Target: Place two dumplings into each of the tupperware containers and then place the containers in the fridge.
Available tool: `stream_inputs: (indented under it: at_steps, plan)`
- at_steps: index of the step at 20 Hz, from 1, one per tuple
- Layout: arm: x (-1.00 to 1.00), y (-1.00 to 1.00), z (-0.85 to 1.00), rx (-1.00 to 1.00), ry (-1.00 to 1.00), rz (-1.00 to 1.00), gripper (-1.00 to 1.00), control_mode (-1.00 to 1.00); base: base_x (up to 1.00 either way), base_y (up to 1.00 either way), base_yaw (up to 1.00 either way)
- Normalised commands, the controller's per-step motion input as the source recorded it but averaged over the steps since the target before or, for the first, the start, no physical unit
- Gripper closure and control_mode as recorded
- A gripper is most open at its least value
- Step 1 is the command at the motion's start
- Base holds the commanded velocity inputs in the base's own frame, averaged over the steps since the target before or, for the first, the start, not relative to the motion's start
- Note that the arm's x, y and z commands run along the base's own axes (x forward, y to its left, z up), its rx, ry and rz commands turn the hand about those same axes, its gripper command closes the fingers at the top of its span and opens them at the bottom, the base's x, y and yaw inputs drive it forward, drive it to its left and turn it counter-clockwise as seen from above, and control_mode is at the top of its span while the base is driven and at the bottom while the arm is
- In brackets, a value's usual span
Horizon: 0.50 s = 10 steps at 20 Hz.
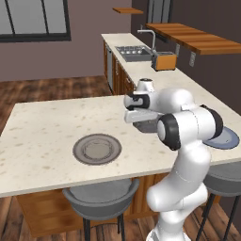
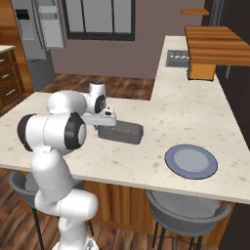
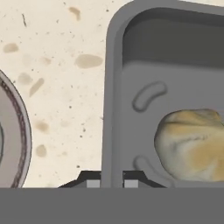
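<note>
- Your hand (image 3: 109, 183) is clamped on the rim of the tupperware container (image 3: 175, 87), gripping the wall so it can be lifted.
- A dumpling (image 3: 192, 144) sits inside it.
- The container rests on the bench (image 1: 47, 122), beside the round plate (image 1: 97, 149).

Walls: dull mauve-brown.
Floor (image 1: 56, 89): dark wood planks.
Window (image 1: 33, 19): dark-framed, grey panes, on the far wall.
Desk (image 1: 42, 127): speckled cream stone top, L-shaped, wooden cabinets beneath.
Sink (image 1: 133, 52): set in the far run, with a tap.
Shelves (image 1: 197, 40): wooden, wall-mounted.
Stools (image 1: 99, 197): grey, tucked under the near edge.
</note>
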Motion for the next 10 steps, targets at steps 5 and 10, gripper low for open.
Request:
stream_inputs:
  at_steps: [5, 10]
  plan:
    - [-0.22, -0.01, 0.54, 0.00, -0.08, 0.26, 1.00, -1.00, 0.00, 0.00, 0.00]
    - [-0.58, -0.06, 0.28, 0.00, -0.01, 0.44, 1.00, -1.00, 0.00, 0.00, 0.00]
